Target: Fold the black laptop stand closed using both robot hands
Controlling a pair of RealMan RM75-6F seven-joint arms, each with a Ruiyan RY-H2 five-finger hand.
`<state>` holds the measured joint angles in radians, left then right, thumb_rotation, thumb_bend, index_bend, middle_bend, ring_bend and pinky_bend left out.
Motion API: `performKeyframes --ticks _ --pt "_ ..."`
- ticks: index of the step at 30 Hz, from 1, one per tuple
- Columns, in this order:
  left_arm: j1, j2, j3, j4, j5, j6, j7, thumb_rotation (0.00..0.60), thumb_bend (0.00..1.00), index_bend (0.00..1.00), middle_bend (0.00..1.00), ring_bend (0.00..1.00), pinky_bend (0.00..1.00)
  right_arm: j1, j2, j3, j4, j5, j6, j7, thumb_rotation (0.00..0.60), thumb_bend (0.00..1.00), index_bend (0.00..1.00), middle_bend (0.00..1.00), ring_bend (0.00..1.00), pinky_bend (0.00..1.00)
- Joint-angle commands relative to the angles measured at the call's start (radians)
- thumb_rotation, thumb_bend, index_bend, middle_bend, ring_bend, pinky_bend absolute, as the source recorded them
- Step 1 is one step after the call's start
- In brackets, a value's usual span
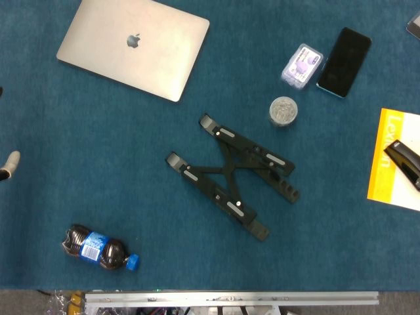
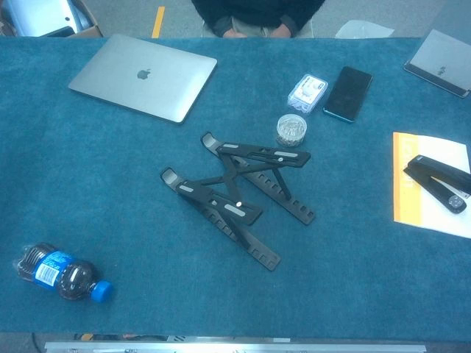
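- Found the black laptop stand (image 1: 226, 172) at mid-counter, standing propped open on the blue counter (image 1: 328, 249) with its two rails spread apart and its cross-links forming an X; touched by nothing.
- Judged that central spot suited to the job: clear blue cloth on both sides, so reachable from left and right alike.
- Caught only a pale tip of the left hand (image 1: 9, 164) at the left edge of the head view, well apart from the stand; could not tell whether spread or curled.
- Saw no right hand in either view.
- Noted a closed laptop (image 1: 134, 46), a small jar (image 1: 283, 111), a phone (image 1: 344, 52) and a bottle (image 1: 98, 248) ringed around the stand, none touching it.
- Reckoned folding not yet begun: rails to be pressed together, one from each side.
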<state>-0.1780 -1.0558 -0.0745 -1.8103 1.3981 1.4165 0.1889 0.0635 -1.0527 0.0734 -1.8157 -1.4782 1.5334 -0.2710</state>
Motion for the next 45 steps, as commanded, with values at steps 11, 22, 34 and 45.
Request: performKeyframes --ticks 11,22,34,45 --pt "-0.005 0.041 0.01 -0.032 0.012 -0.028 -0.02 0.6 0.26 0.04 0.0 0.0 0.01 0.006 0.004 0.004 0.001 -0.019 -0.006 0.017 0.6 0.11 0.13 0.26 0.1 0.16" --pt "-0.026 0.115 0.053 -0.086 0.078 -0.109 -0.115 0.6 0.26 0.03 0.0 0.0 0.0 0.049 0.0 0.036 -0.002 -0.03 -0.033 0.019 0.6 0.11 0.13 0.26 0.1 0.16" --pt "-0.138 0.107 0.104 -0.081 0.207 -0.296 -0.183 0.6 0.26 0.01 0.0 0.0 0.0 0.134 -0.016 0.085 -0.018 -0.022 -0.104 -0.005 0.6 0.11 0.13 0.26 0.1 0.16" --pt "-0.269 0.027 0.14 -0.084 0.328 -0.453 -0.269 0.595 0.26 0.0 0.0 0.0 0.0 0.168 -0.026 0.095 -0.015 0.005 -0.138 -0.021 0.6 0.08 0.13 0.25 0.1 0.16"
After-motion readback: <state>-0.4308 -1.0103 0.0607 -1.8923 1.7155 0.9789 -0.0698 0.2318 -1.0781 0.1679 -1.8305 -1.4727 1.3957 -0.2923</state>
